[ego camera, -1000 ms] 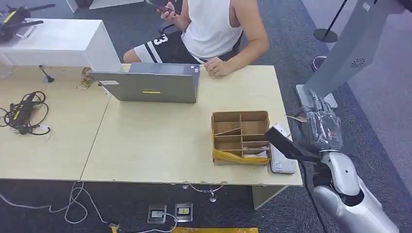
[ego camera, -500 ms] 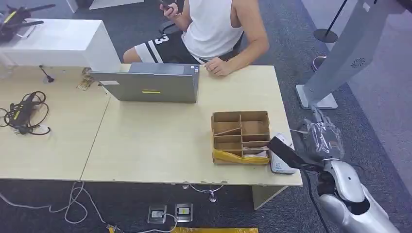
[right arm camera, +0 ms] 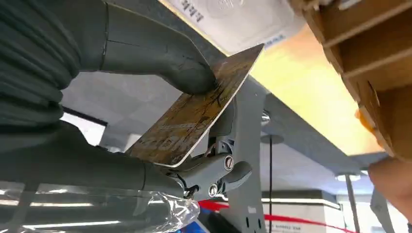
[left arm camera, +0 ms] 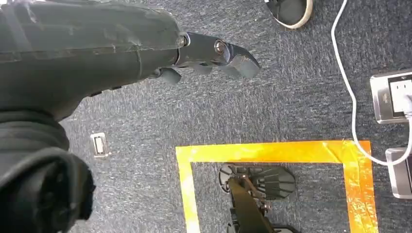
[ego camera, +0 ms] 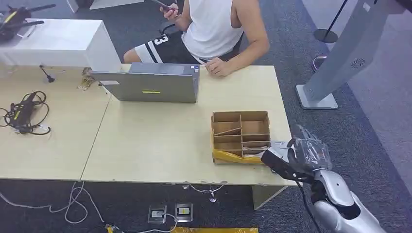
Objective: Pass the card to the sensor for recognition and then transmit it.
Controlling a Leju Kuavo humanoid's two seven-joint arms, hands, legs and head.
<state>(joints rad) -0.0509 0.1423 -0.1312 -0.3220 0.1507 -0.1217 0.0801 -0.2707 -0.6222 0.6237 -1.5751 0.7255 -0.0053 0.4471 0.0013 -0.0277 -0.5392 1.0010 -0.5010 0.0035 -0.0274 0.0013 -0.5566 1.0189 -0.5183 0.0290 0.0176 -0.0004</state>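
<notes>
The surface (ego camera: 160, 141) carries a cardboard divider box (ego camera: 241, 137) with the white sensor (right arm camera: 243, 19) just beside it at the edge. The right hand (ego camera: 307, 154) pinches the card (right arm camera: 197, 114) between thumb and fingers, near that sensor. The pinch looks shallow: the card could slip, or clip the box wall. The left hand (left arm camera: 214, 53) hangs released above the floor.

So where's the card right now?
The card is pinched in the robot's right hand, at the table's right front corner, just right of the cardboard box.
</notes>
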